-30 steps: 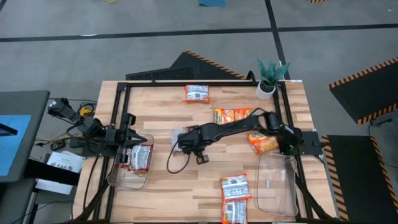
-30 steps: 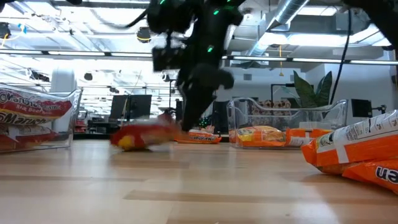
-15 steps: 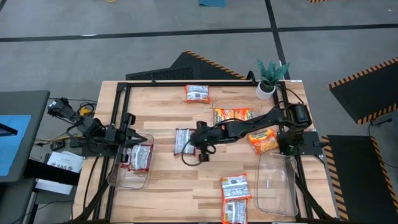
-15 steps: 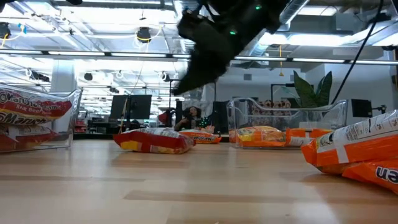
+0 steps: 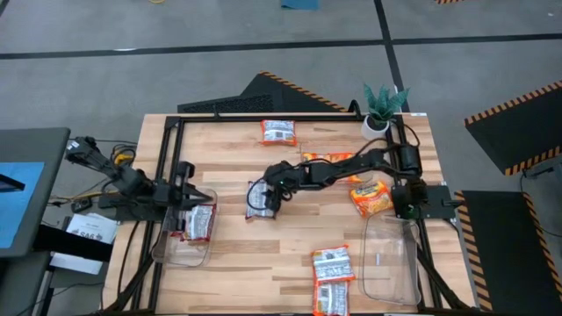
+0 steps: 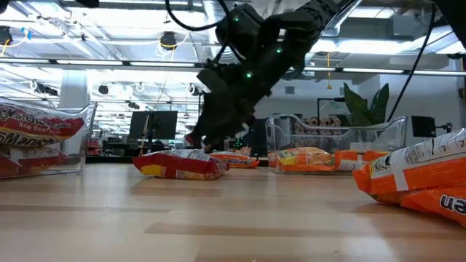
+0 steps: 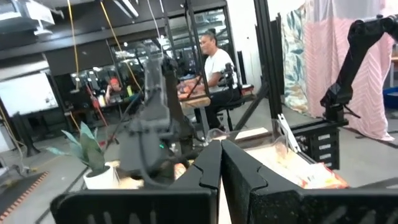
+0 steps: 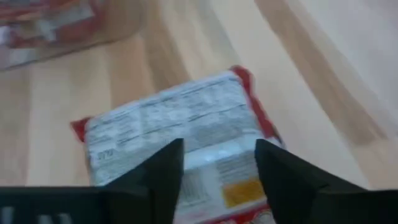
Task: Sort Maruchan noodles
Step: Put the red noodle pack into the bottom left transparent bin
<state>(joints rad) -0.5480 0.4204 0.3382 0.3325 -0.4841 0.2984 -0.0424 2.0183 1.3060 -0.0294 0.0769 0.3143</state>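
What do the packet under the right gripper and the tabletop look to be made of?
The flat white-and-red printed noodle packet looks like thin, slightly glossy plastic film with crimped ends, below the open right gripper. The pale tabletop looks like smooth wood, showing plank seams and grain.

My high camera looks straight down on the whole table (image 5: 290,254), while my low one sits at tabletop height, facing level across the wood into the room. My right wrist camera peers down close between its spread fingers at a white-and-red packet (image 8: 180,140) (image 5: 257,198), which both wider views share. My left wrist camera looks level across the table from its left edge.
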